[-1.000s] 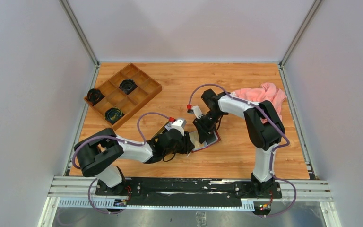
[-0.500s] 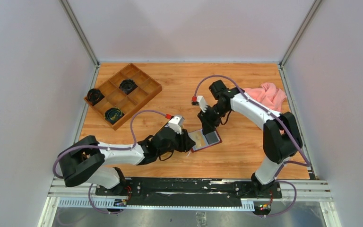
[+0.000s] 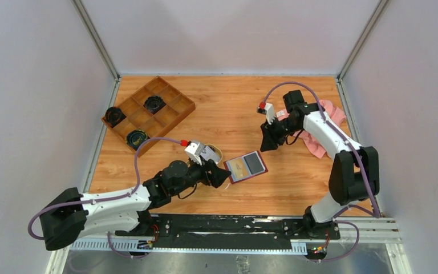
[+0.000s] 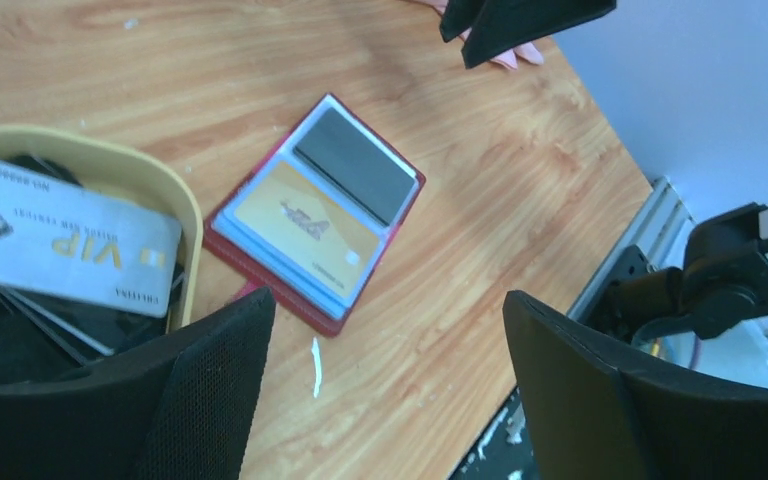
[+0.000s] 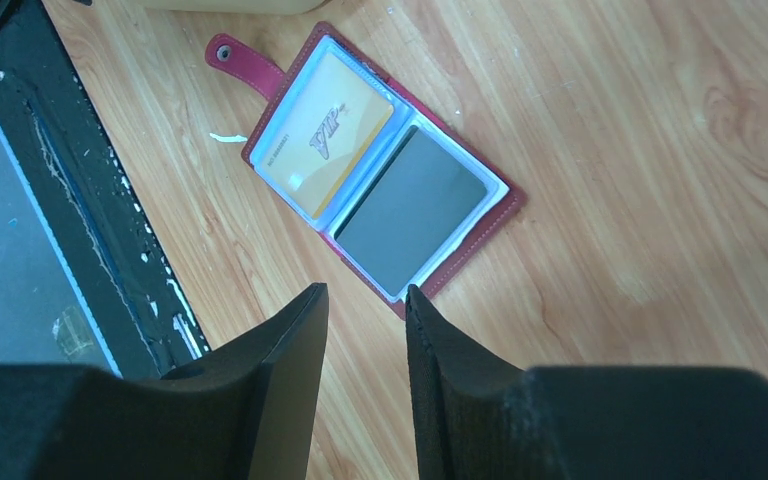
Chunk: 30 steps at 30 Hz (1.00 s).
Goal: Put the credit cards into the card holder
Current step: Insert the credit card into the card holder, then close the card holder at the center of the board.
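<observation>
Cards (image 4: 65,245) are sitting in the tray (image 4: 186,205) beside the wide-open, empty left gripper (image 4: 385,320), looking thin, stiff and slippery, likely best pinched across a raised edge.

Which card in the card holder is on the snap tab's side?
The gold card, in the half beside the snap tab; the dark grey card fills the other half.
</observation>
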{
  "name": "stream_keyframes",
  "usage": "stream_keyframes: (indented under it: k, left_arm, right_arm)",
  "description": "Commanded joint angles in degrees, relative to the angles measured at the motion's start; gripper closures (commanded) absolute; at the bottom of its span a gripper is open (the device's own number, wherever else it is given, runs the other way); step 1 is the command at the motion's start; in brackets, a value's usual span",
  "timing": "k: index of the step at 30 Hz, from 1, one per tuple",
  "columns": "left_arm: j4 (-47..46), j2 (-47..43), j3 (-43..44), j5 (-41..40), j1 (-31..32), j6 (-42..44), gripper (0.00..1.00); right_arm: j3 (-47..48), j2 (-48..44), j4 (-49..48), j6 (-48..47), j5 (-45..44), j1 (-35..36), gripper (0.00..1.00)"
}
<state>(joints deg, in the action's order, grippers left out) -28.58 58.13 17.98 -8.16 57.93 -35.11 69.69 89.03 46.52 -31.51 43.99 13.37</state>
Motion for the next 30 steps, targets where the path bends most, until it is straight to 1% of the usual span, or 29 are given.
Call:
stream_keyframes:
  k: [1, 3, 5, 7, 10, 15, 19, 30]
  left_arm:
    - [-0.25, -3.90, -3.53, 2.66, -0.19, -6.72, 0.12]
    - [-0.16, -5.71, -5.47, 3.77, -0.19, -9.92, 0.14]
    - [-0.16, -6.59, -7.70, 2.48, -0.04, -13.67, 0.17]
    - [-0.16, -5.60, -8.36, 0.73, 0.52, -15.71, 0.18]
    - [-0.15, -1.80, -7.23, -2.51, 1.70, -17.75, 0.19]
    - [-0.07, 6.28, -3.35, -6.11, 2.49, -18.63, 0.20]
    - [0.08, 11.80, -1.25, -10.30, 2.60, -20.72, 0.27]
    - [1.74, 21.31, 2.32, -19.74, 4.00, -30.35, 0.32]
  right_arm:
    - [-1.30, 4.25, 0.84, -0.74, 2.28, -0.53, 0.62]
    - [-1.07, 6.23, 0.85, -0.50, 2.18, -0.51, 0.63]
    - [-0.72, 7.84, 0.85, -0.09, 1.64, -0.45, 0.63]
    - [-0.57, 9.04, 0.85, 0.39, 0.70, -0.45, 0.64]
    - [-0.37, 10.72, 0.81, 0.90, -0.67, -0.47, 0.64]
    - [-0.18, 12.58, 1.01, 1.10, -1.69, -0.45, 0.64]
    - [-0.02, 12.92, 1.11, 1.10, -1.71, -0.37, 0.64]
    - [0.35, 13.18, 1.44, 1.12, -1.67, -0.19, 0.65]
